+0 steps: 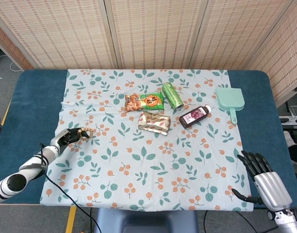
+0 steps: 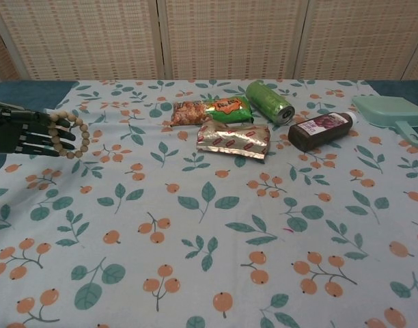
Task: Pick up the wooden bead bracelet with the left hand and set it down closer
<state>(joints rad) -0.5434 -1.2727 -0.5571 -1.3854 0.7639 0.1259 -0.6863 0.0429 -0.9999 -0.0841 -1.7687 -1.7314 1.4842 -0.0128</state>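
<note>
The wooden bead bracelet (image 2: 73, 135) hangs looped over the fingers of my black left hand (image 2: 19, 132) at the left edge of the chest view, just above the floral cloth. In the head view the same left hand (image 1: 69, 137) holds the bracelet (image 1: 85, 132) near the cloth's left side, level with the middle of the table. My right hand (image 1: 263, 180) rests at the near right corner with its fingers apart and nothing in it; the chest view does not show it.
Mid-table lie an orange-green snack bag (image 1: 144, 102), a green can (image 1: 172, 95), a foil packet (image 1: 154, 122) and a dark bottle (image 1: 194, 116). A teal dustpan (image 1: 230, 100) sits at the far right. The floral cloth (image 1: 153, 165) covers a blue table (image 1: 34, 97).
</note>
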